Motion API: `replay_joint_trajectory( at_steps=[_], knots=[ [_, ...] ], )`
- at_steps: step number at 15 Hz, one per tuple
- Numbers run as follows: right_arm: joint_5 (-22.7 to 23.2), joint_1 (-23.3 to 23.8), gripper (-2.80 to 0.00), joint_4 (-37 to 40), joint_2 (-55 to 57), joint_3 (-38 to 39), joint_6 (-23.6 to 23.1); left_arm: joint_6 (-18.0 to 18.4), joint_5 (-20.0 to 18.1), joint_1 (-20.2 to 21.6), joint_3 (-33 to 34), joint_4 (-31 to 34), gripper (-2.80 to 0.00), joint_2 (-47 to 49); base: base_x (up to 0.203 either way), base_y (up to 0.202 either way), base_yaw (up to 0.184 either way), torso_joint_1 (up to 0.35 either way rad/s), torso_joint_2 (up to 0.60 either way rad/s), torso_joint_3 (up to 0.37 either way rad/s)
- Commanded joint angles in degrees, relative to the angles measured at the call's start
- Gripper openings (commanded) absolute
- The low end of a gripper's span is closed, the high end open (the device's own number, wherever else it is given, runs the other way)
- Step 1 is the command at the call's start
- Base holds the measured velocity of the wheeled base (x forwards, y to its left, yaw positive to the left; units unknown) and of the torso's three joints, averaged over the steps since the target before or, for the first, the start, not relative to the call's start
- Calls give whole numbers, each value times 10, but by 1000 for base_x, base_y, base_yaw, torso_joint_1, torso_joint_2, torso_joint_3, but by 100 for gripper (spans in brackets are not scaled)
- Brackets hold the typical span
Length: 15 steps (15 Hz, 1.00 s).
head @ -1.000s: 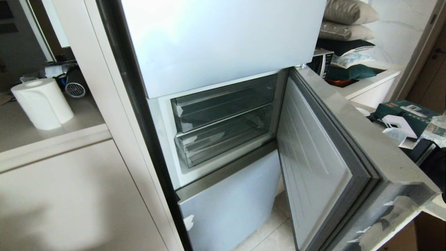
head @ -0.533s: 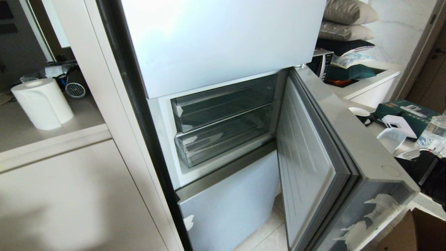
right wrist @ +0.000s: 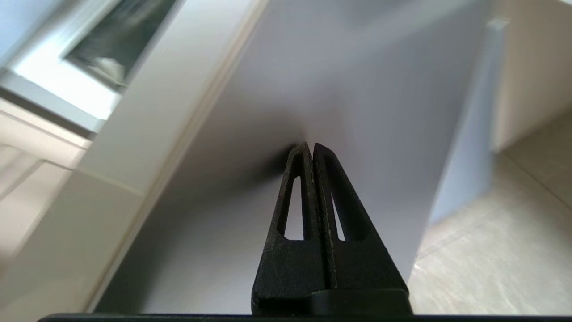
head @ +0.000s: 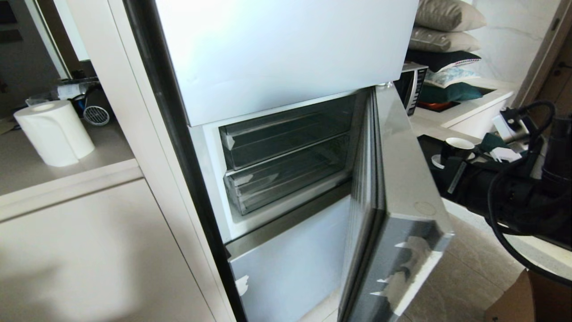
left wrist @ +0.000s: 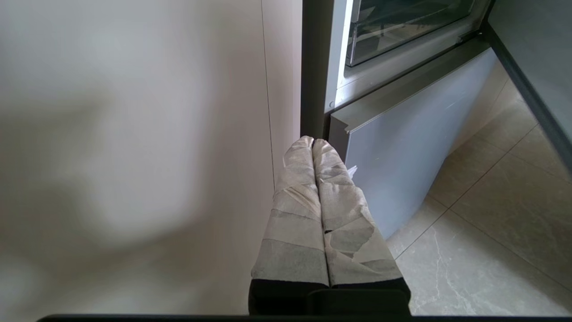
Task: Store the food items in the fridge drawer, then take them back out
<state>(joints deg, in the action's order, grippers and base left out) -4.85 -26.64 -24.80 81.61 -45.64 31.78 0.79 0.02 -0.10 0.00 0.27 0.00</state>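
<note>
Compared with a second ago, the middle door (head: 397, 179) of the fridge (head: 277, 49) has swung much nearer to closing; now it shows almost edge-on. The right arm has come into the head view at 3 o'clock, behind this door. The right gripper (right wrist: 311, 150) has its fingers pressed together, holding nothing, tips at the door's outer face. The fridge drawer (head: 286, 179) sits pushed in, below the shallower drawer (head: 286, 134). The left gripper (left wrist: 313, 145), fingers together and empty, hangs by the bottom door (left wrist: 402, 156).
</note>
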Motion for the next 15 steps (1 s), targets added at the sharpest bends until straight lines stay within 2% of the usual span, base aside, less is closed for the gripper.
replay_joint_trajectory(
  at_steps=[1, 5, 7, 11, 15],
  knots=[
    [-2, -28, -280, -1, 96, -57, 2, 0, 0, 0, 0, 0, -280, 1, 0, 0, 0, 0, 0, 0],
    [-29, -81, -280, -6, 253, -190, 2, 0, 1, 0, 0, 0, -280, 1, 0, 0, 0, 0, 0, 0],
    [-43, -95, -280, -37, 266, -219, -8, 0, 0, 0, 0, 0, -280, 1, 0, 0, 0, 0, 0, 0],
    [-45, -95, -280, -46, 140, -164, -44, 0, 0, 0, 0, 0, -280, 1, 0, 0, 0, 0, 0, 0],
    [-43, -95, -280, -18, -28, -64, -86, 0, 0, 0, 0, 0, -280, 1, 0, 0, 0, 0, 0, 0]
  ],
)
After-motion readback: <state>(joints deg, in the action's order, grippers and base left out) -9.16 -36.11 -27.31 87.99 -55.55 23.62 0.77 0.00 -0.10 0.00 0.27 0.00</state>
